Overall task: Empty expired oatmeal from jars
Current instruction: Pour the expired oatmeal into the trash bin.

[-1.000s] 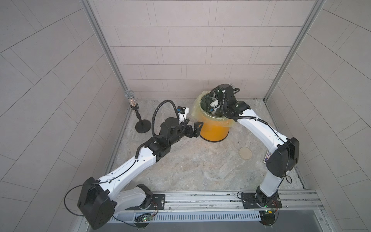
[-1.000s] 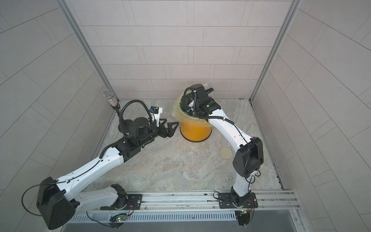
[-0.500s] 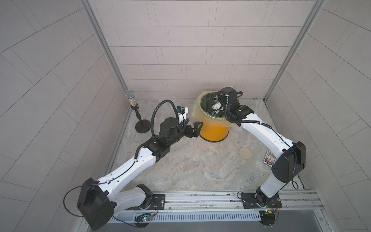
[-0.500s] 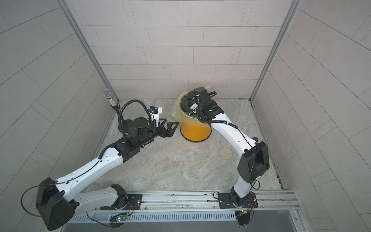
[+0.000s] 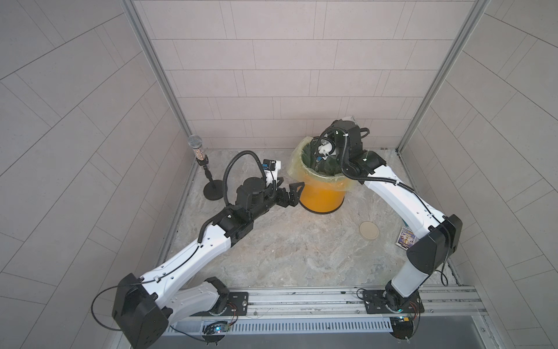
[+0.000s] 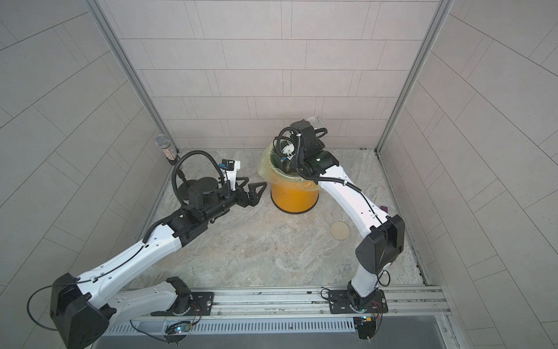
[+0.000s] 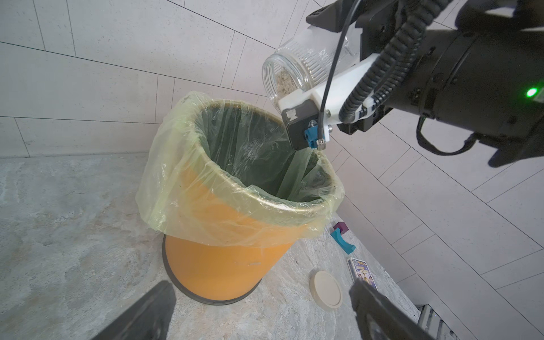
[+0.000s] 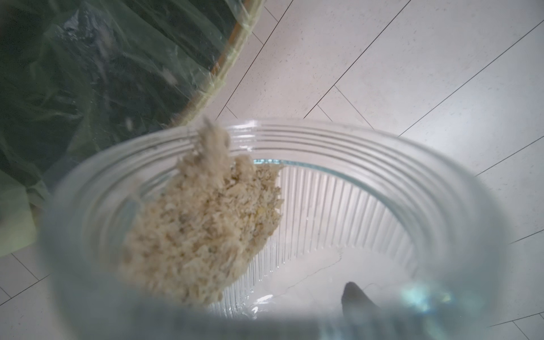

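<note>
Since a second ago the right arm has carried its wrist from over the middle of the orange bin [image 7: 223, 259] toward the bin's far rim and lifted it a little; the left arm has drawn back slightly to the left. What the coming move turns on is how the jar [image 7: 294, 67] lies to the bin's mouth. It hangs above the far rim, tipped so that its long axis slopes from the raised base, at the right end effector [image 5: 350, 125], down to the open mouth, which faces the bin's opening. The oatmeal [image 8: 203, 223] sits heaped against the low side of the glass, its front edge right at the lip. In the right wrist view the lined rim lies just beyond that lip, so I judge the stream would land close to the rim and some could fall outside. The right arm alone is at the jar: its end effector is clamped on the ribbed body with the jaws standing wide, one dark fingertip [image 8: 356, 297] showing through the glass. The left end effector [image 5: 289, 189] hovers just beside the bin's wall, low over the counter [image 5: 287, 247], jaws fully spread and holding nothing. The jar's cream lid [image 5: 369, 230] lies flat on the counter, well apart from the bin, on the right arm's side
</note>
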{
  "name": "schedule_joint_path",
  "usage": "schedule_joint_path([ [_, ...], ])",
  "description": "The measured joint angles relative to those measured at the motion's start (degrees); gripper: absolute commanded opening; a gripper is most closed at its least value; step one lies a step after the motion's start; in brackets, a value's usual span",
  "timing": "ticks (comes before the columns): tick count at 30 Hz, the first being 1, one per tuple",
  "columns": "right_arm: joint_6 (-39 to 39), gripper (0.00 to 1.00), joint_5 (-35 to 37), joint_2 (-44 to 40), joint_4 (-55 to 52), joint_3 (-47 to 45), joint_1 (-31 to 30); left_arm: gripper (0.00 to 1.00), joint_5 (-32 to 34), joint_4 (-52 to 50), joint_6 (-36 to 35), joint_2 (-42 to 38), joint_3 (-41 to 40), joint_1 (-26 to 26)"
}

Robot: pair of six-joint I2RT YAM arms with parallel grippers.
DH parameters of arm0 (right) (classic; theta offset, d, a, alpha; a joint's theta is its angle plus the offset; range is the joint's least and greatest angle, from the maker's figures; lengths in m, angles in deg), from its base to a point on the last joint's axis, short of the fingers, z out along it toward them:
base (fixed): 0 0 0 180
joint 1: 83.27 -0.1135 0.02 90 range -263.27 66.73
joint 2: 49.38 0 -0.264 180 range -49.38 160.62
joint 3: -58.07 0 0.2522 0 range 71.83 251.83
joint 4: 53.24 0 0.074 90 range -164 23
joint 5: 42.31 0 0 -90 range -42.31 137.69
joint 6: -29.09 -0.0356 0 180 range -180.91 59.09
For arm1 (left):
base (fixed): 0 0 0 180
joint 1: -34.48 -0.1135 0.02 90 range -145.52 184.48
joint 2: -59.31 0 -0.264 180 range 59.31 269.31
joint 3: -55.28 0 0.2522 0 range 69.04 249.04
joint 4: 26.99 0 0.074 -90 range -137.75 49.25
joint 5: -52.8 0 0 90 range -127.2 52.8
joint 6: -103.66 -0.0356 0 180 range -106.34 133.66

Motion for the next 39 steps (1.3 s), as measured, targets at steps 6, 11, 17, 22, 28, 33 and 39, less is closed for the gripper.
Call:
schedule_joint_path([
  [6, -0.02, 0.0, -0.55, -0.35, 1.44, -7.67, 0.68, 1.0, 0.02, 0.13, 0.22, -0.2, -1.53, 0.0],
  [11, -0.02, 0.0, -1.01, 0.55, -0.85, -5.99, 0.15, 1.0, 0.07, 0.28, 0.59, -0.68, -3.04, 0.0],
  [17, -0.02, 0.0, -1.42, 0.39, 1.03, -2.29, -0.17, 1.0, 0.17, 0.35, 0.59, -0.85, -3.13, 0.0],
  [22, -0.02, 0.0, -1.86, 0.11, 2.47, -6.43, 0.0, 1.0, 0.2, 0.98, 0.72, -1.01, -3.21, 0.0],
  [28, -0.02, 0.0, -0.17, 1.81, 1.57, -3.74, -0.22, 1.0, 0.2, 1.33, 0.87, -1.07, -3.48, 0.0],
  [33, -0.02, 0.0, 1.29, 1.36, 2.01, -1.05, -0.39, 1.0, 0.2, 1.38, 0.87, -1.25, -3.56, 0.0],
  [39, 0.0, 0.0, 1.7, 1.01, -0.37, -0.13, 0.09, 1.0, 0.2, 1.33, 0.87, -1.25, -3.56, 0.0],
])
